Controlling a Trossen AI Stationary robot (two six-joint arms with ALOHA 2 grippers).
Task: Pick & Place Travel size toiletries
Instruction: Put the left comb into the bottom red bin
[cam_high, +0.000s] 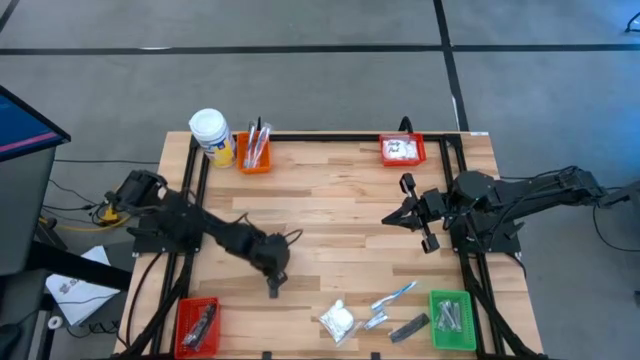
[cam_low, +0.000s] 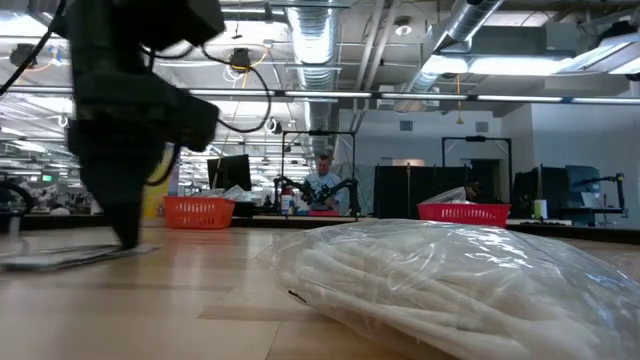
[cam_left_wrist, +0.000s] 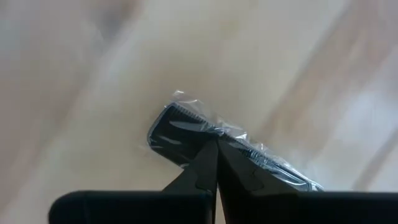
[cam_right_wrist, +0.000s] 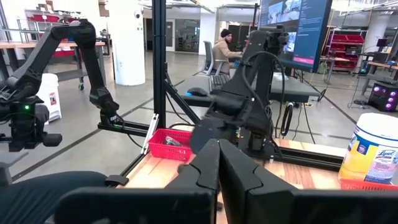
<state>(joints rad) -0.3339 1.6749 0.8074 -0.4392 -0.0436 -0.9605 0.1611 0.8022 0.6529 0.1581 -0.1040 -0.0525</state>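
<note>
My left gripper (cam_high: 273, 288) (cam_left_wrist: 217, 146) points steeply down over the table's near-left middle, shut on a dark grey flat bar (cam_left_wrist: 177, 127) in clear wrap. In the low view its tip (cam_low: 128, 238) is right at the table top. Near the table's front edge lie a white puffy packet (cam_high: 337, 320) (cam_low: 450, 285), a toothbrush, a small tube and another dark bar (cam_high: 408, 327). My right gripper (cam_high: 385, 220) (cam_right_wrist: 219, 149) waits shut, level, above the table's right side. My left gripper pinches the wrapped bar about at its middle (cam_left_wrist: 231, 138) between its two fingers. The fingers come from above, pointing steeply down, and lie across the bar. The bar sits roughly level, just over or on the table; which, I cannot tell.
A red bin (cam_high: 198, 325) stands at the near left corner and a green bin (cam_high: 452, 320) at the near right. At the far edge are an orange bin (cam_high: 253, 155), a yellow jar (cam_high: 212, 135) and another red bin (cam_high: 402, 150). Bare wood lies in the middle.
</note>
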